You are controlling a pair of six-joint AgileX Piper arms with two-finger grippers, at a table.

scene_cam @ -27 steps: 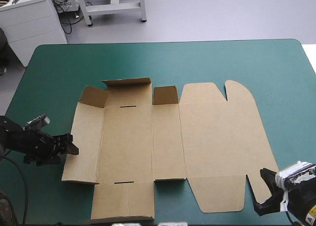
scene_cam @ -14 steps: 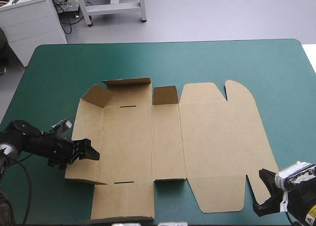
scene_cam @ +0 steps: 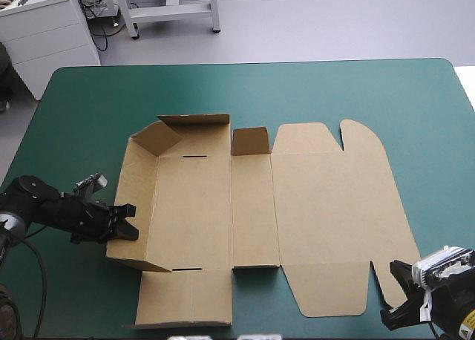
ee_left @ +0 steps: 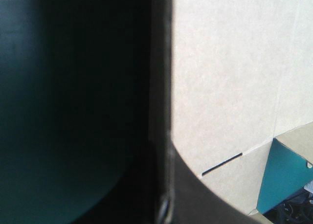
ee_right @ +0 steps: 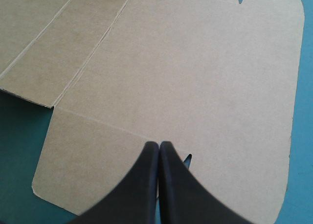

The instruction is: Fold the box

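Sitting mid-table on the teal-green cover [scene_cam: 415,102], the box [scene_cam: 319,199] is mostly flat, with its left wall and far-left wall tipped up. You have the left gripper [scene_cam: 130,222] at the left wall's free edge, black fingers spread, tips on the board. Your right gripper [ee_right: 159,144] is over the near right flap, beside its notch, fingers pressed together.

The left wall panel [scene_cam: 138,206] of the box [scene_cam: 319,206] has been raised from flat to tilted, and the left end effector [scene_cam: 126,223] has been brought in beside it.
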